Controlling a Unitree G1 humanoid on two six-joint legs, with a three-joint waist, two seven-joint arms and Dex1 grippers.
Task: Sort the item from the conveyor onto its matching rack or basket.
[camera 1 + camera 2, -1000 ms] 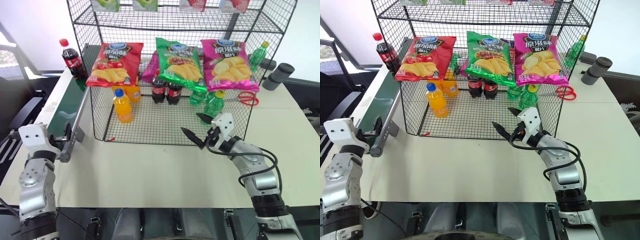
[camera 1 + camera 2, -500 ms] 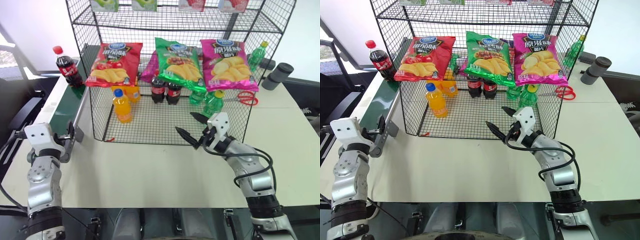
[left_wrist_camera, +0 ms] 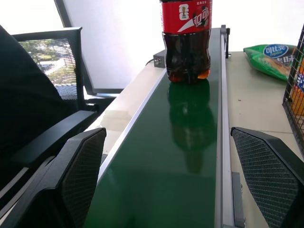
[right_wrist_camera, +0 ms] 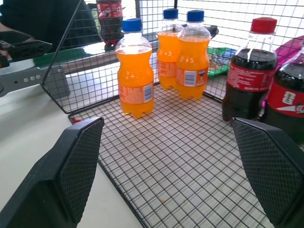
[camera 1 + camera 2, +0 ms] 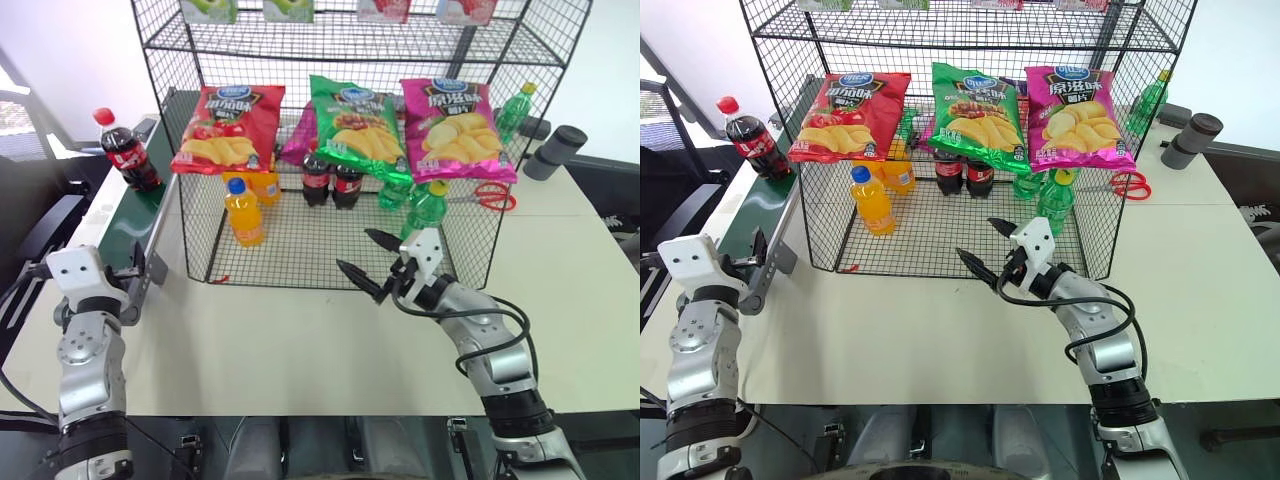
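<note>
On the far left, the left hand (image 5: 138, 275) sits at the near end of the conveyor (image 5: 125, 225), its two black fingers spread wide with nothing between them; from the head views the fingers are mostly masked by the white wrist housing. The cola bottle (image 5: 124, 150) stands upright on the green belt, well up the conveyor from that hand and just beside the left wall of the wire rack (image 5: 200, 150). In the left wrist view its cap and neck are cut off, leaving only the label and dark base.

Inside the rack's low basket, one orange-drink bottle (image 5: 245, 212) stands alone near the front; more orange bottles behind it are largely covered by the red crisp bag (image 5: 230, 128). Two cola bottles (image 5: 332, 180) peek out under the green crisp bag (image 5: 362, 125), and the green bottles (image 5: 425, 205) are partly screened by the pink crisp bag (image 5: 455, 125) and the mesh.

The right hand (image 5: 368, 265) hovers over the counter (image 5: 300, 350) just before the basket's open front edge, fingers wide apart and empty. Red scissors (image 5: 490, 197) lie behind the mesh, their handles plainly seen.
</note>
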